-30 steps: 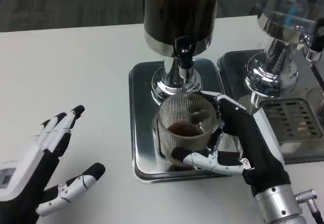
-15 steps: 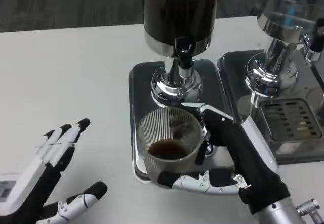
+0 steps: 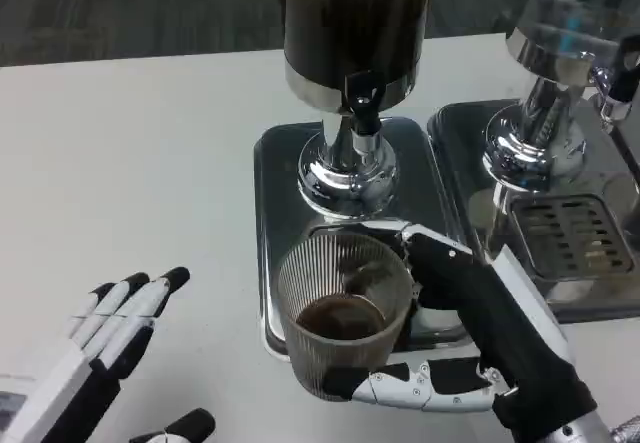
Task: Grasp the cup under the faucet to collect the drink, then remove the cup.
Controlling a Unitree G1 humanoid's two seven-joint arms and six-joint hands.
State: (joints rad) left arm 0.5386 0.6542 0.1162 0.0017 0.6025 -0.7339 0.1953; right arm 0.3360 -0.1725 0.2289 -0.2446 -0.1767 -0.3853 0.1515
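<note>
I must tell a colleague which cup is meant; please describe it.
Find the dark drink dispenser on its shiny steel tray. At the tray's front edge, the right hand holds the ribbed clear glass cup, the only cup containing brown drink.

No readable text, label or number anywhere.

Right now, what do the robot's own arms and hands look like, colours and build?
The right hand has a black palm and wrist cover with a white back panel; its fingers are white segmented links with black pads, and a silver metal forearm cuff shows at the lower edge. The left hand matches it: white back, black sides, and white fingers ending in rounded black tips. No cables are visible.
</note>
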